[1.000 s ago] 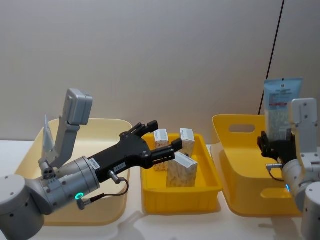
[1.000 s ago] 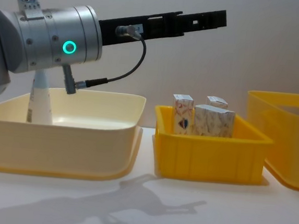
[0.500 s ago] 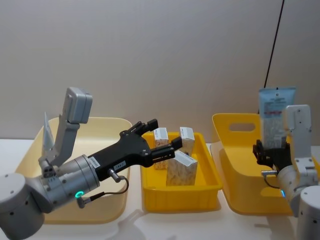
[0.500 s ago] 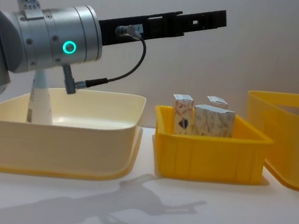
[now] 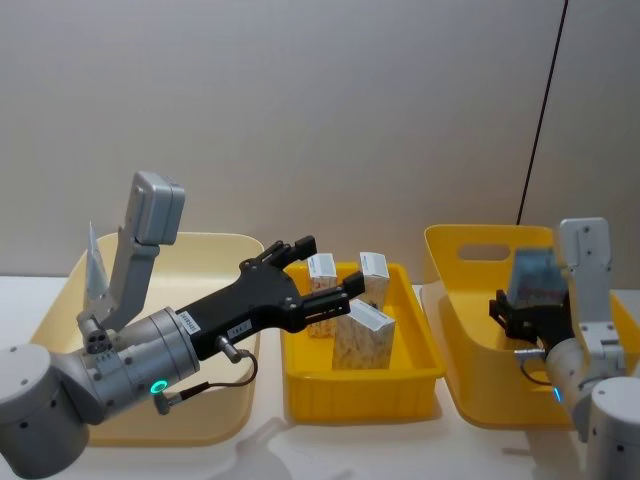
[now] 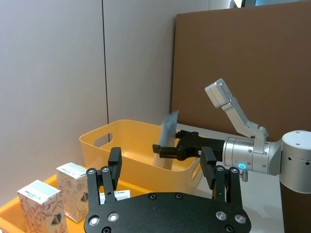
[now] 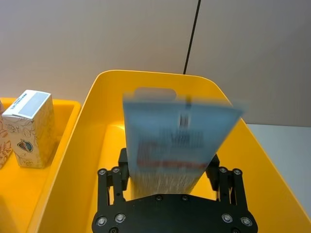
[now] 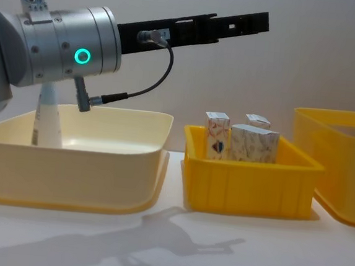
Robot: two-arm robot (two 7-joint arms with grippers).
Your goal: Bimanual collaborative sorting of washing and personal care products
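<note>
We take this for a robotics lab or test bench, not a home or shop: a bare white table (image 8: 247, 257) stands against a plain grey wall (image 5: 350, 100), a brown partition board (image 6: 243, 58) closes one side, and a black cable (image 5: 543, 110) runs down the wall. Plain plastic containers, a cream bin (image 8: 69, 167), a yellow tray (image 8: 247, 189) and a deeper yellow bin (image 5: 475, 370), sit in a row before a metal robot arm (image 8: 61, 42) with a lit green ring.

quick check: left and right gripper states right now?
Left gripper: open, empty, above the small yellow bin.
Right gripper: open, just letting go of the pale blue tube, over the large yellow bin.
</note>
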